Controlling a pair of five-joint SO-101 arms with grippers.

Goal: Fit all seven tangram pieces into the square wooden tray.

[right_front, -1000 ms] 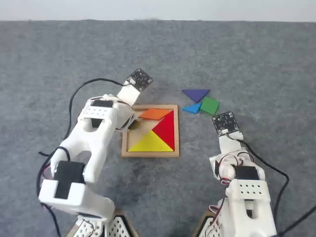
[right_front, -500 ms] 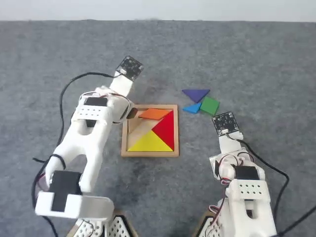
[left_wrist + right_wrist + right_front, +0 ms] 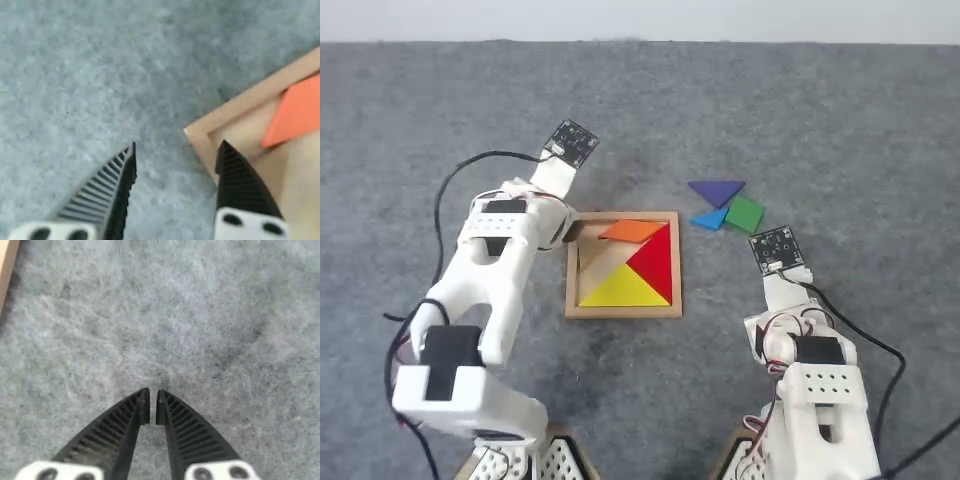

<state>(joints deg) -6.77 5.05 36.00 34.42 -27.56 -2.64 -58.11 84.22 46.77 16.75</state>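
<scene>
Left gripper [image 3: 178, 145] spread, empty, has backed off to the tray [image 3: 620, 313] corner | orange piece [image 3: 633, 231] left inside | right gripper [image 3: 152, 390] pressed together over carpet | purple piece [image 3: 716, 190], blue piece [image 3: 709, 219], green piece [image 3: 745, 213] outside, probably next.

end effector [image 3: 152, 412]: jaws nearly closed, empty | over grey carpet [image 3: 210, 315] | tray edge [image 3: 6, 270] at frame corner

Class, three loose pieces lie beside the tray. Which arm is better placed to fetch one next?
Right, probably. The right gripper sits nearest the green piece, blue piece and purple piece. The left gripper hangs open at the tray's opposite corner, the tray lying between.
</scene>
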